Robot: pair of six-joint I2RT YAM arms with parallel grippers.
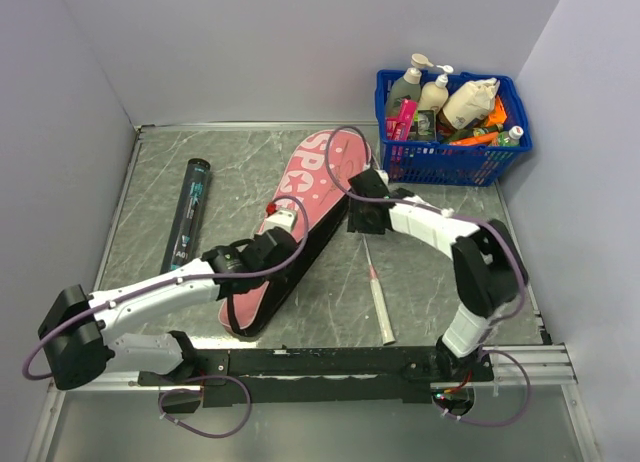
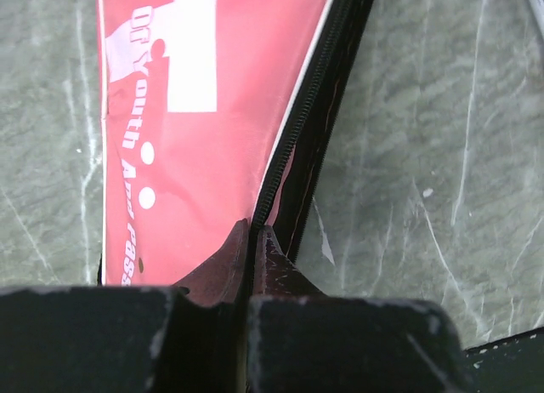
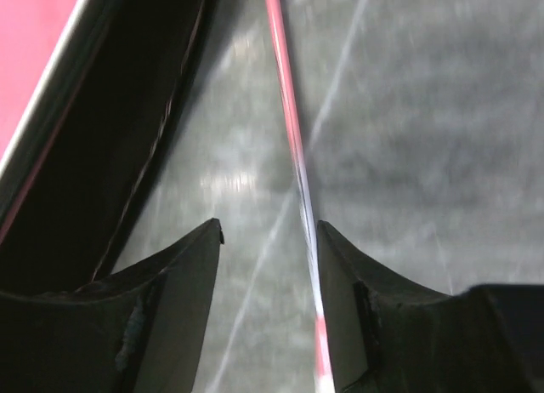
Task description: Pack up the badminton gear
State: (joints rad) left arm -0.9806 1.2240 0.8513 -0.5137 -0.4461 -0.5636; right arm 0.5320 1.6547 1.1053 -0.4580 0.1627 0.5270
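Your right tool [image 3: 269, 229], half open, straddles the racket [image 3: 293, 155] along its shaft. Your left tool [image 2: 252, 231] pinches the racket cover [image 2: 195, 155] alongside.

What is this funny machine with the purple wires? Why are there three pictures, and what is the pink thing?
It is a robot with two arms. One picture looks down from above; the other two come from a camera on each wrist. On the grey table lie a pink racket cover, a black tube, a thin racket and a blue basket of bottles. The left pincer is shut on the cover's edge. The right pincer is open, with the racket's shaft between its fingers.
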